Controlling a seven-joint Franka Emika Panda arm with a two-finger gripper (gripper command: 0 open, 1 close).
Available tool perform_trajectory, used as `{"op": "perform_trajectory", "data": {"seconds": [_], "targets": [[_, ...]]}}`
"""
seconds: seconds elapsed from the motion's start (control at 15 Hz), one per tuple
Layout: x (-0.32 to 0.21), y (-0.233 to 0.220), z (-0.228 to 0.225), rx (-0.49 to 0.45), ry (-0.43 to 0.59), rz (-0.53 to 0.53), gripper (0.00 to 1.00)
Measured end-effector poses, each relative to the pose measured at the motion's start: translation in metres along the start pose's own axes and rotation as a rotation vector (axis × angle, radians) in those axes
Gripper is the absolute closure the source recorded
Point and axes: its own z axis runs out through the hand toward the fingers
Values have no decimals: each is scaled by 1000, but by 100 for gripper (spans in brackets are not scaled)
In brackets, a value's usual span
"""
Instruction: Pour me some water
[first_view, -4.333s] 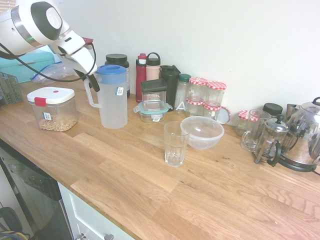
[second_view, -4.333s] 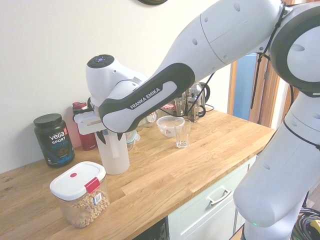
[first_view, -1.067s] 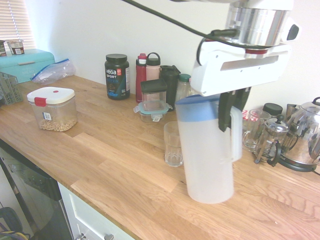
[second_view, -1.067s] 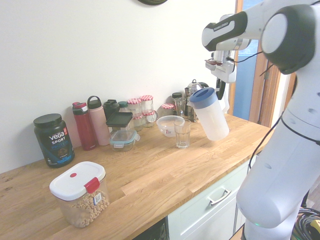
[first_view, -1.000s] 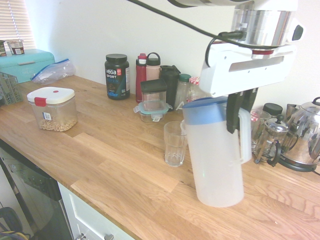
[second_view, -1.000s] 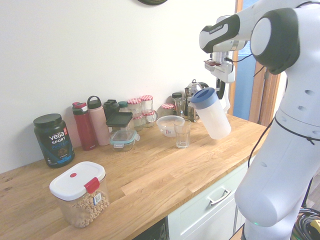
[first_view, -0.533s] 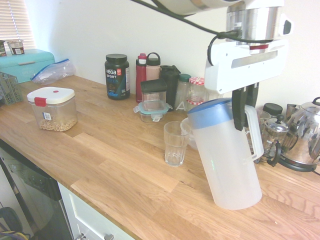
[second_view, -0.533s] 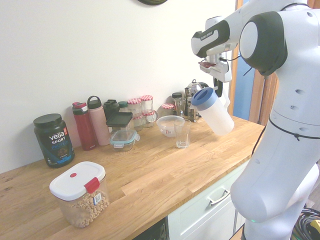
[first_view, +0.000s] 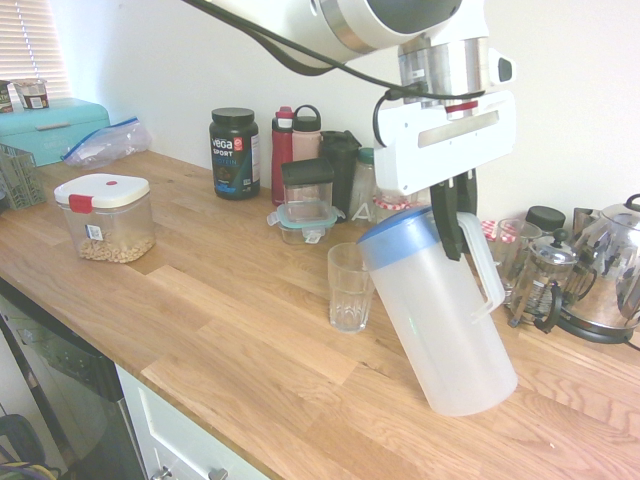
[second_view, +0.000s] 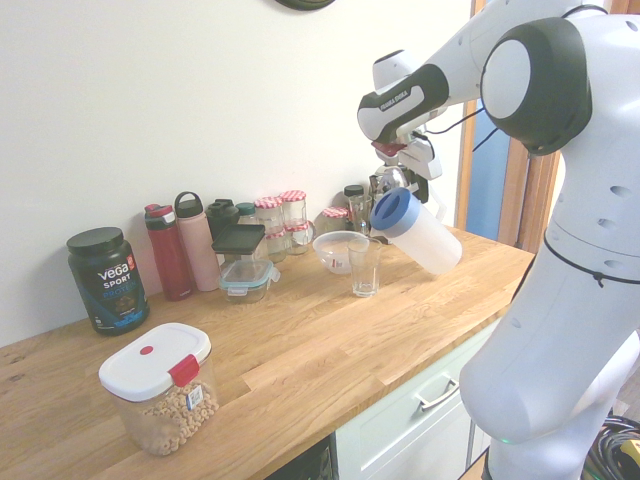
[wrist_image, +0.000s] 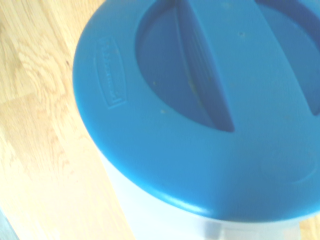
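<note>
A translucent white pitcher with a blue lid hangs over the wooden counter, tilted with its lid end leaning toward an empty clear glass. My gripper is shut on the pitcher's handle from above. The lid's rim is close to the glass's rim, just to its right and slightly higher. From the other side, the pitcher leans over the glass below my gripper. The blue lid fills the wrist view. No water shows in the glass.
A clear bowl sits behind the glass. Bottles, a black tub, jars and a glass food box line the wall. A French press and kettle stand right. A cereal container is at left.
The pitcher, carried from the back left of the counter to beside the glass, has tipped further over the last second, and its lid has swung toward the glass.
</note>
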Motion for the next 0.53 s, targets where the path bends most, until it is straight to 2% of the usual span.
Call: {"op": "perform_trajectory", "data": {"seconds": [0.53], "targets": [[18, -29, -24, -167, -18, -59, 100]]}}
